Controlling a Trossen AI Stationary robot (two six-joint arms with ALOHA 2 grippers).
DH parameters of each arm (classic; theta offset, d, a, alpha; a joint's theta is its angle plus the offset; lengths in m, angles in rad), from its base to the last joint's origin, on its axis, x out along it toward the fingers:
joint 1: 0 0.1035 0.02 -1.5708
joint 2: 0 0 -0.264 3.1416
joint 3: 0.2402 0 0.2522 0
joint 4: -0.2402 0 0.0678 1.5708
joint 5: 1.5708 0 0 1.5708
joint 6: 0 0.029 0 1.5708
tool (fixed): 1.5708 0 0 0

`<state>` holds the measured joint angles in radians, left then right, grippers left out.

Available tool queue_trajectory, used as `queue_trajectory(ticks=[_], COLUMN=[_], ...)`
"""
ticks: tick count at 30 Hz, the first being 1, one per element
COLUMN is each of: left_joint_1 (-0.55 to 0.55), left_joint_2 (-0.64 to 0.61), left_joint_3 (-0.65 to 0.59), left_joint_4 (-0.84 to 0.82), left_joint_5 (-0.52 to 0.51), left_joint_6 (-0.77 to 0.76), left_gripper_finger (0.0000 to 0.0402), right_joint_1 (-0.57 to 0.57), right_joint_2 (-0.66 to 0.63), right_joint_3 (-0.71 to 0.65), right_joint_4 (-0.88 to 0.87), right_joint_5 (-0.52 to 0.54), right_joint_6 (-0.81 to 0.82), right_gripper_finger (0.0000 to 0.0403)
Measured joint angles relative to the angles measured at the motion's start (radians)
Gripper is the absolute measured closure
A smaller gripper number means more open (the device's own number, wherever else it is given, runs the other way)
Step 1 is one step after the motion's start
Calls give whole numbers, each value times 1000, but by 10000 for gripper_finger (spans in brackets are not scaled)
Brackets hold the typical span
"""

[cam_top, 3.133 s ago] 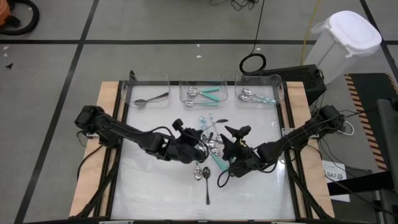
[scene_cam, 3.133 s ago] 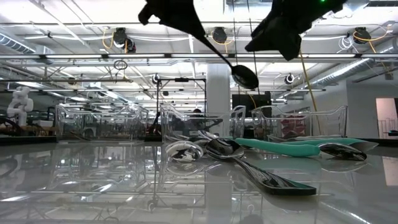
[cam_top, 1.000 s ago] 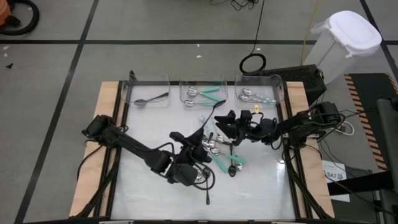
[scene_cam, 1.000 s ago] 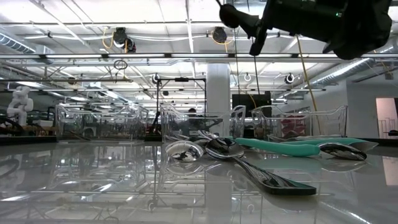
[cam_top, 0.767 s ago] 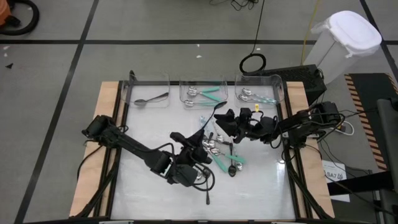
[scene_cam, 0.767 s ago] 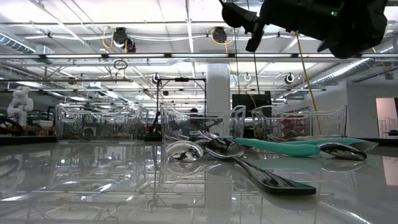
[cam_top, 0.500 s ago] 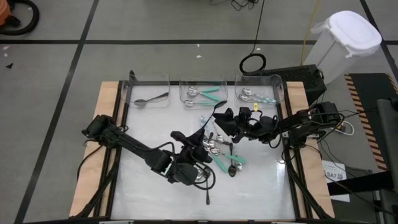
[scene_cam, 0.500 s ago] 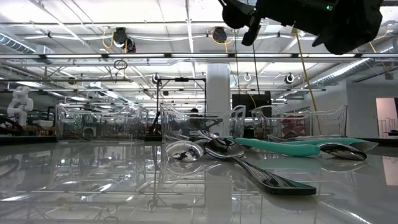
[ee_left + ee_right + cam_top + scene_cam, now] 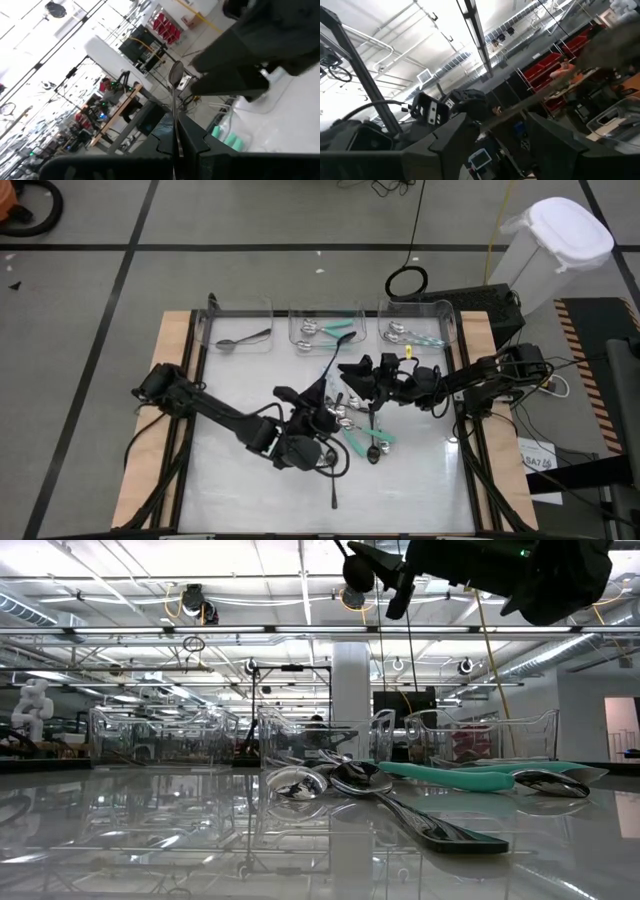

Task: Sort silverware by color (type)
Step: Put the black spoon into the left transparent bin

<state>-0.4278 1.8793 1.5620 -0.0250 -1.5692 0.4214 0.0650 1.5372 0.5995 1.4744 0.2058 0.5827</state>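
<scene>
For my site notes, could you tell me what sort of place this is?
Probably a robotics lab or workshop: a taped concrete floor surrounds the table, exposed ceiling pipes run overhead, and workbenches with equipment fill the room behind.

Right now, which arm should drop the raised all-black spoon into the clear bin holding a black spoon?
Left: the left gripper is shut on the all-black spoon; that clear bin sits on its side. The right gripper is open.

Right gripper [image 9: 492, 131] fingers apart; blurred dark utensil handle [image 9: 520, 107] crossing between.
</scene>
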Motion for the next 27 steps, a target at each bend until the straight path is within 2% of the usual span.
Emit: queue_trajectory(ticks=[12,19,27], left_joint_1=[-6,-3,-3], left_joint_2=[0,0,0], left_joint_3=[0,0,0], left_joint_4=[48,109,105], left_joint_5=[1,117,115], left_joint_6=[32,49,52], left_gripper_finger=[399,399,399], right_joint_1=[-44,-53,-55], right_joint_2=[0,0,0], right_joint_3=[0,0,0], right_joint_4=[-2,10,20], right_joint_5=[4,5,3], right_joint_6=[19,19,10], right_gripper_finger=[204,204,213])
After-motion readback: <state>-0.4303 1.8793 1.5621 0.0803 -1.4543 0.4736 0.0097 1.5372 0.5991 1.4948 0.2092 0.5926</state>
